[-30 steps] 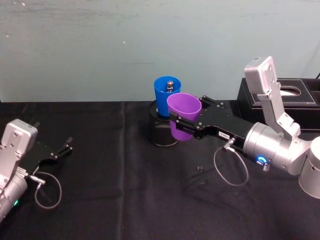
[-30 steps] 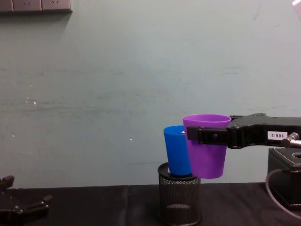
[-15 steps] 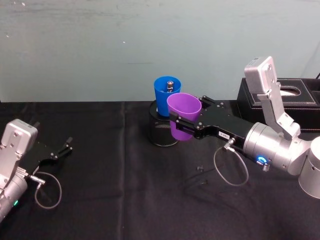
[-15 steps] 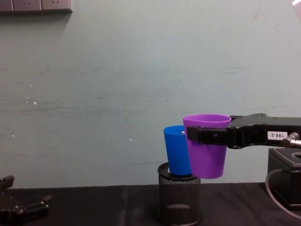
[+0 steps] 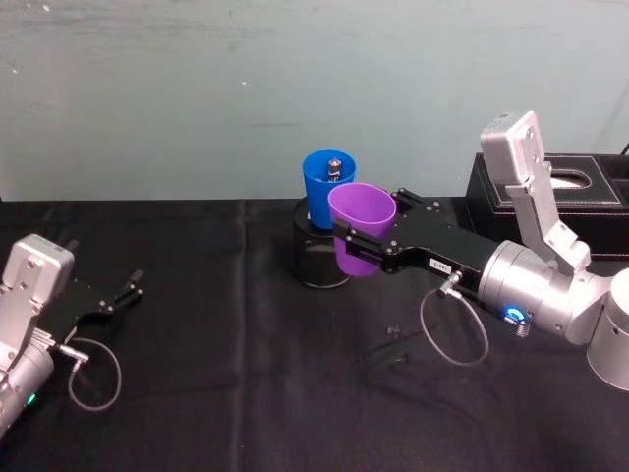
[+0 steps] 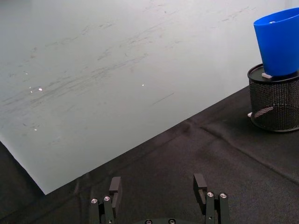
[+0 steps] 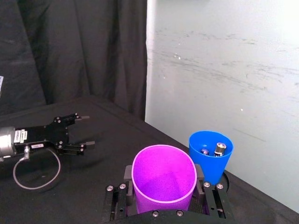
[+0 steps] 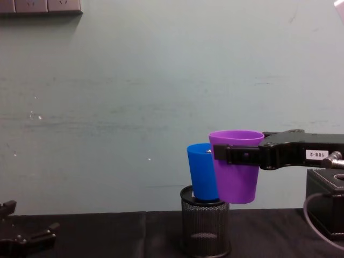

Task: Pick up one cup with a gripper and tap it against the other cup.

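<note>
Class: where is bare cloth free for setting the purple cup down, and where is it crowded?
Free: the black cloth between the left gripper and the mesh holder, and in front of the holder. Crowded: back right, with blue cup, purple cup in the right gripper, and tissue box.

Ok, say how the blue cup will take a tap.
Probably tippy: the blue cup perches in a black mesh holder, mostly above it. The metal pieces inside may steady it and rattle. It looks like stiff plastic, so the purple cup in the right end effector should knock, not dent it.
</note>
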